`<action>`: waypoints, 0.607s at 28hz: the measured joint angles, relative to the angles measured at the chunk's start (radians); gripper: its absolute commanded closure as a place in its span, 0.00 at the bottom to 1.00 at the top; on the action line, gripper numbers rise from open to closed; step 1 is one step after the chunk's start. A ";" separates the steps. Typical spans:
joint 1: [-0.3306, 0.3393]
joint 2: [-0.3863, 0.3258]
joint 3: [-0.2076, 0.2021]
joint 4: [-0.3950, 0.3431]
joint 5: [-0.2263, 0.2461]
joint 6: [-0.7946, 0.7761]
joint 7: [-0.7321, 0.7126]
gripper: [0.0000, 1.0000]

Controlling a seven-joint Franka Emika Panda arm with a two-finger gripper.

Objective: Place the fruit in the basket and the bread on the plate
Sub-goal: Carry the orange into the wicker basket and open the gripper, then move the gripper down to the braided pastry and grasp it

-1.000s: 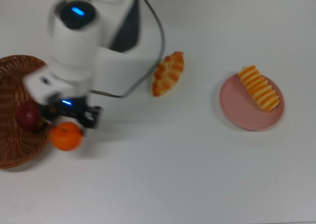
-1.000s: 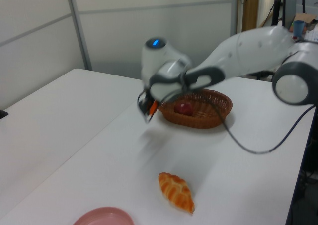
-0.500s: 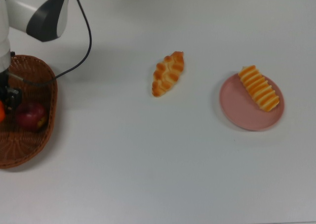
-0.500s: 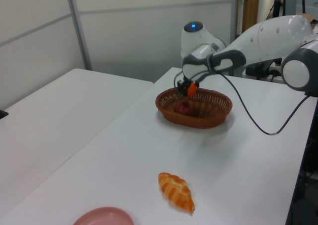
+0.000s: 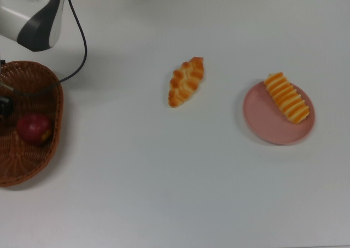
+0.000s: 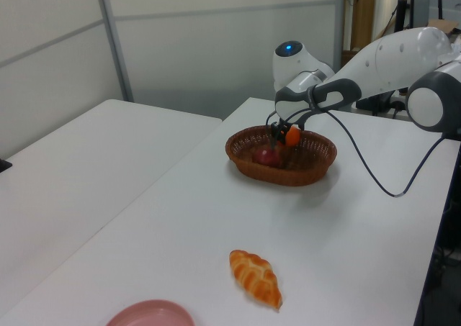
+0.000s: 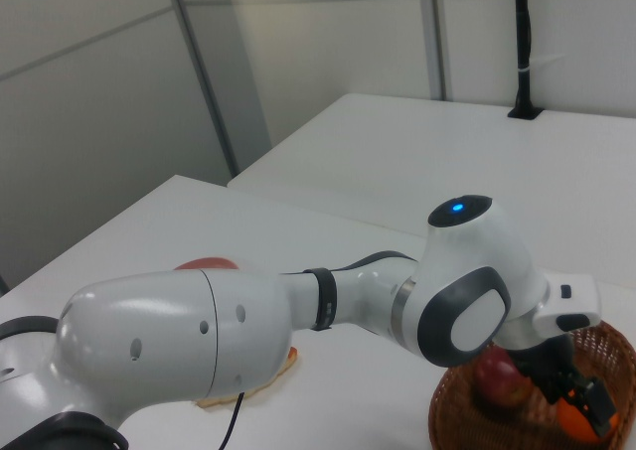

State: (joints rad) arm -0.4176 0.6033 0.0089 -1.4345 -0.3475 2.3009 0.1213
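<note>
The gripper (image 6: 285, 134) hangs over the wicker basket (image 6: 317, 166), opening to release the mandarin (image 6: 292, 136); the apple (image 6: 267, 155) lies just below. Far from it, the ridged roll (image 5: 287, 97) lies on the pink plate (image 5: 268, 128); the croissant (image 5: 186, 81) remains on the table.

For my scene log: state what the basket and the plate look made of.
The basket: brown woven wicker, matte; crossing strands show along its wall. The plate: smooth plain pink, faintly glossy, probably plastic or glazed ceramic; the look leaves it open.
</note>
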 measured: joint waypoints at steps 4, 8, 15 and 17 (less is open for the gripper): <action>-0.001 -0.001 0.003 0.007 0.000 0.000 -0.002 0.00; 0.005 -0.008 0.013 0.011 0.006 0.000 -0.002 0.00; 0.031 -0.063 0.076 0.017 0.055 0.000 -0.002 0.00; 0.053 -0.077 0.089 0.016 0.076 -0.008 -0.002 0.00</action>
State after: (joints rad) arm -0.3650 0.5262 0.0974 -1.4184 -0.2716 2.2933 0.1189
